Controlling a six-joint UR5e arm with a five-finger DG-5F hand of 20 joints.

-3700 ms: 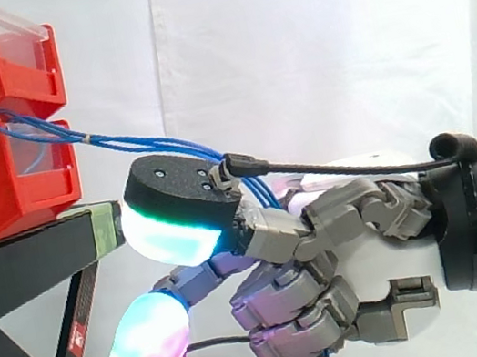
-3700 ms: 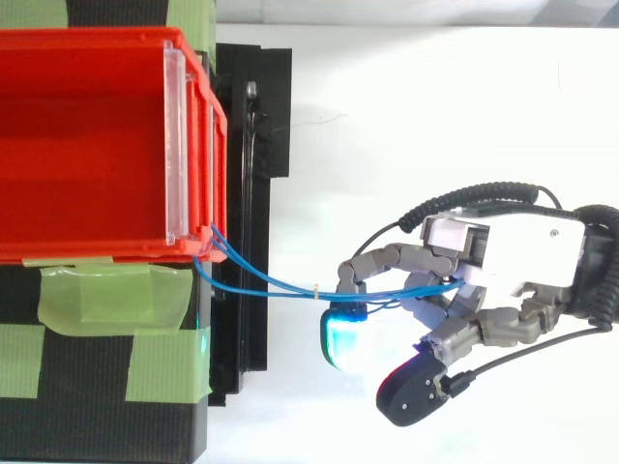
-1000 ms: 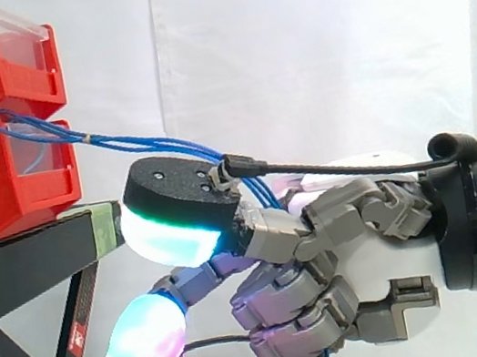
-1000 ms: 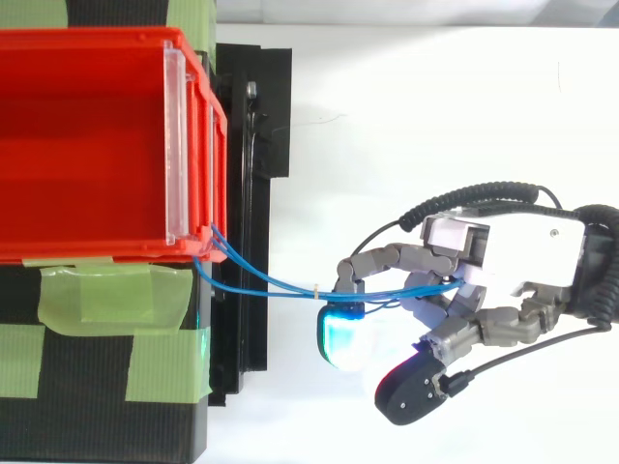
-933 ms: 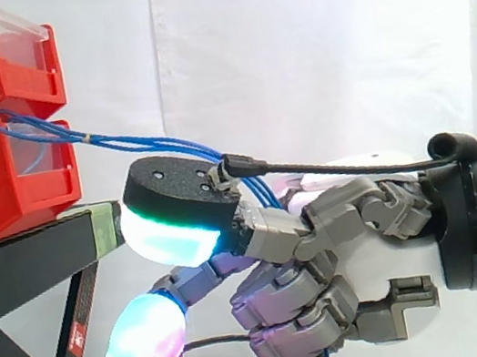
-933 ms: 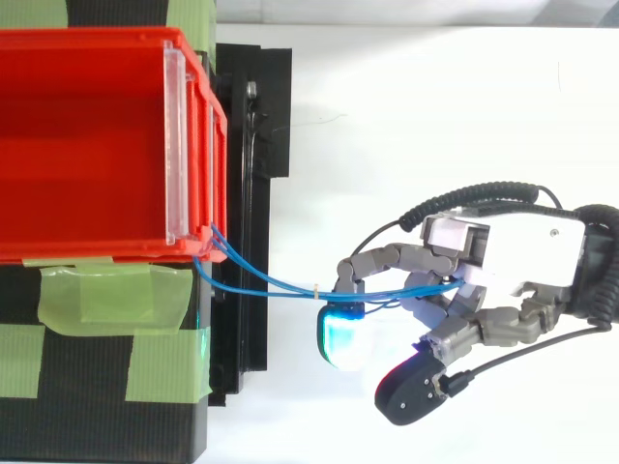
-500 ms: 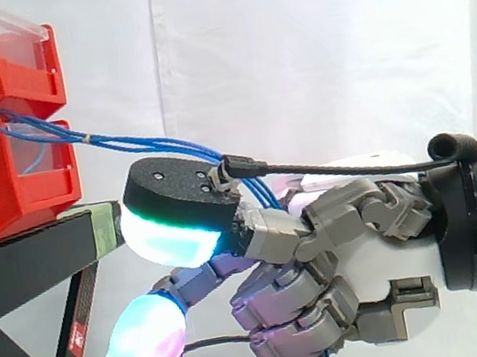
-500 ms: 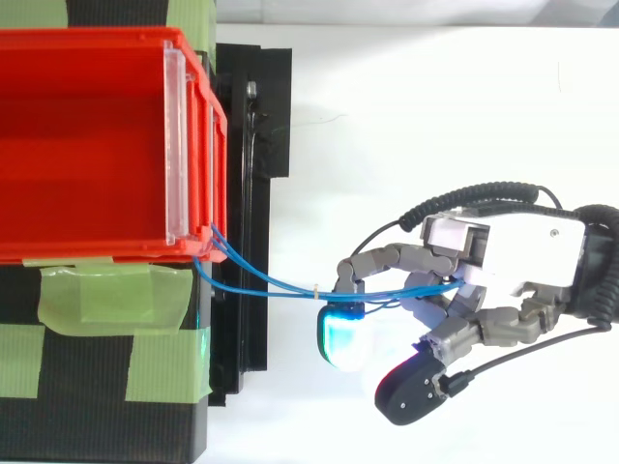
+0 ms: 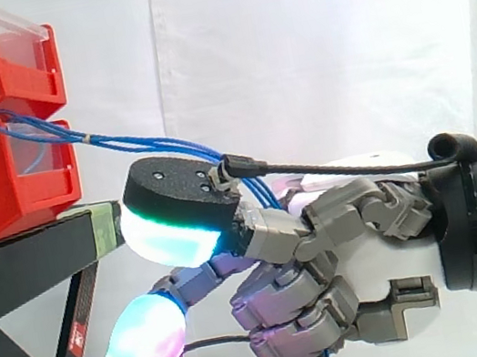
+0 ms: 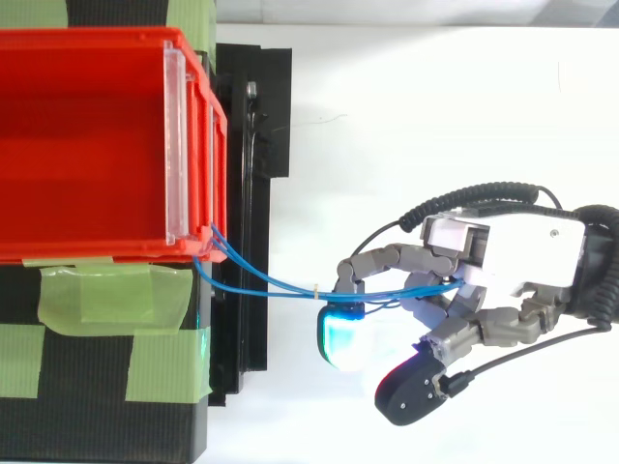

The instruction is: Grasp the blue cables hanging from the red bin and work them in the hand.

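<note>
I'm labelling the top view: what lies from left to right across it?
Red plastic bin → black stand → thin blue cables crossing the gap → robot's hand, fingers curled on them.

We're seeing almost nothing move: on the hand (image 9: 360,240), the lower glowing fingertip (image 9: 145,341), lower left in the side view, has sagged a touch down and left. From the top, its cyan pad (image 10: 343,340) has crept slightly leftward beside the blue cables (image 10: 271,282).
</note>
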